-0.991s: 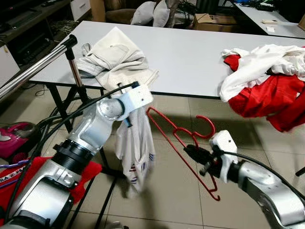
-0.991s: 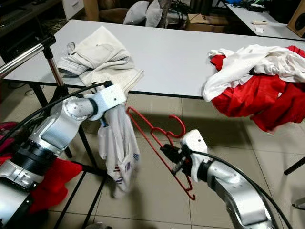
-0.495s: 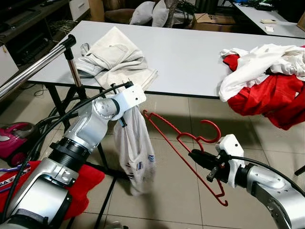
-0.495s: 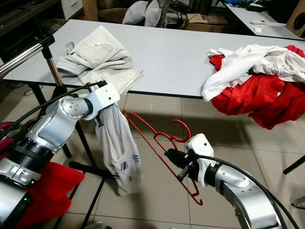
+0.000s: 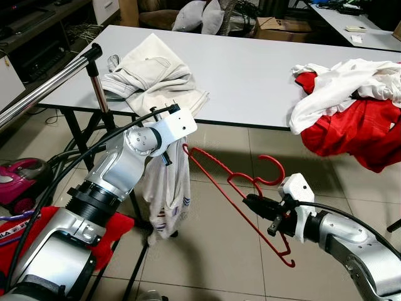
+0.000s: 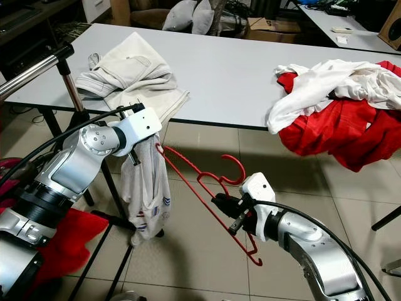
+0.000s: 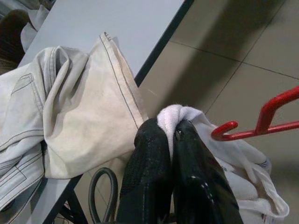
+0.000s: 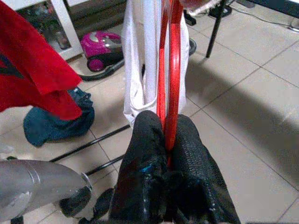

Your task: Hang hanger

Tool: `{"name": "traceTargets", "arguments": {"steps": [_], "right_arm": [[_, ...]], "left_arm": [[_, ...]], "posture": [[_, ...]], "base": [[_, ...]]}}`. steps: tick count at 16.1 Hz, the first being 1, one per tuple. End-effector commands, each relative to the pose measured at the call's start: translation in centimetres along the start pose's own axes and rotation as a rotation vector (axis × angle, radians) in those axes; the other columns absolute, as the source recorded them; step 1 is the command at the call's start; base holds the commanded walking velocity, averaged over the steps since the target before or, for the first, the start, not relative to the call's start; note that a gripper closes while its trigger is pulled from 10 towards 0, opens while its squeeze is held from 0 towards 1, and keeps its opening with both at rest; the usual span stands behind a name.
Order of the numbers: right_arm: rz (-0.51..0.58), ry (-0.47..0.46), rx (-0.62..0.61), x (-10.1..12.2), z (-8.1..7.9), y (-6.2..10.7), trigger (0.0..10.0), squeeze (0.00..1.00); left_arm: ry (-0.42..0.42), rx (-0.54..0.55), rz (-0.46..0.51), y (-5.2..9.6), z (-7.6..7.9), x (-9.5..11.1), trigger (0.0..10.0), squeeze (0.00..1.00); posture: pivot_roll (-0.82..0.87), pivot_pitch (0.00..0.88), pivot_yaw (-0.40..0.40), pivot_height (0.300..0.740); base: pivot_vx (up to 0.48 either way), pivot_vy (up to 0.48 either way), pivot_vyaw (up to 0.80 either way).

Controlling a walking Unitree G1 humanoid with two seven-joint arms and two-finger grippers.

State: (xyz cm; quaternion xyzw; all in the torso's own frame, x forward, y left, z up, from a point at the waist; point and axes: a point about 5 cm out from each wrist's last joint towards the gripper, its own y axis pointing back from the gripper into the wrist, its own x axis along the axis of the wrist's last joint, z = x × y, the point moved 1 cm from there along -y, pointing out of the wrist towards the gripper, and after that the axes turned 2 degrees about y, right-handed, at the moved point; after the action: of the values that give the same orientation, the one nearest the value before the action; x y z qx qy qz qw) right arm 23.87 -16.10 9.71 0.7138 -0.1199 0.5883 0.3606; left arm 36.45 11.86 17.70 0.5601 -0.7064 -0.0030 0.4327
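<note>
Right gripper: low over the tiled floor, fingers pressed together on the red hanger near the base of its hook. The hanger is held tilted in the air in front of the table; one end reaches up to the white garment, the other points down toward the floor.

Left gripper: fingers pinching a fold of the white garment, which hangs limp below it, just beside the hanger's upper end.

Red cloth: beside the left arm, low.

Metal rail: on a black stand, to the left.

Table: grey top, carrying beige trousers at its left edge and a heap of red and white clothes at its right.
</note>
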Motion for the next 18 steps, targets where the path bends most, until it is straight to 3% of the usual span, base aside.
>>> {"name": "traceTargets", "arguments": {"steps": [1,5,9,10,12,14,16,18], "right_arm": [[0.013,0.022,-0.017,0.5,0.3,-0.1,10.0,0.0],[0.016,0.024,-0.048,0.6,0.6,-0.2,10.0,0.0],[0.015,0.028,-0.043,0.7,0.6,-0.6,10.0,0.0],[0.003,0.03,-0.046,0.6,0.7,-0.8,10.0,0.0],[-0.037,0.016,-0.075,0.1,1.0,-0.9,10.0,0.0],[-0.112,-0.033,-0.158,-1.2,1.7,-1.2,10.0,0.0],[-0.191,-0.149,-0.283,-3.2,2.3,-1.7,10.0,0.0],[-0.175,-0.22,-0.381,-3.8,2.8,-2.0,10.0,0.0]], "left_arm": [[-0.016,-0.001,0.046,0.4,-0.2,1.2,0.0,0.0],[-0.028,-0.018,0.046,0.5,0.1,1.2,0.0,0.0],[-0.068,-0.187,0.155,0.7,2.4,2.8,0.0,0.0],[-0.047,-0.228,0.194,0.9,3.0,3.5,0.0,0.0],[-0.053,-0.246,0.223,1.2,3.0,3.9,0.0,0.0],[-0.002,-0.236,0.251,1.9,2.3,4.5,0.0,0.0],[0.061,-0.22,0.284,3.0,1.4,5.1,0.0,0.0],[0.097,-0.248,0.31,3.8,1.4,5.5,0.0,0.0]], "posture": [[0.01,0.0,-0.04,0.74],[0.0,0.0,-0.034,0.74],[0.0,0.0,-0.035,0.74],[0.0,0.0,-0.037,0.74],[0.0,0.0,-0.04,0.74],[0.0,0.0,-0.043,0.74],[0.01,0.0,-0.044,0.74],[0.01,0.0,-0.044,0.74]], "base": [[0.0,0.0,0.0],[0.0,0.0,0.0],[0.0,0.0,0.0],[0.0,0.0,0.0],[0.0,0.0,0.0],[0.0,0.0,0.0],[0.0,0.0,0.0],[0.0,0.0,0.0]]}}
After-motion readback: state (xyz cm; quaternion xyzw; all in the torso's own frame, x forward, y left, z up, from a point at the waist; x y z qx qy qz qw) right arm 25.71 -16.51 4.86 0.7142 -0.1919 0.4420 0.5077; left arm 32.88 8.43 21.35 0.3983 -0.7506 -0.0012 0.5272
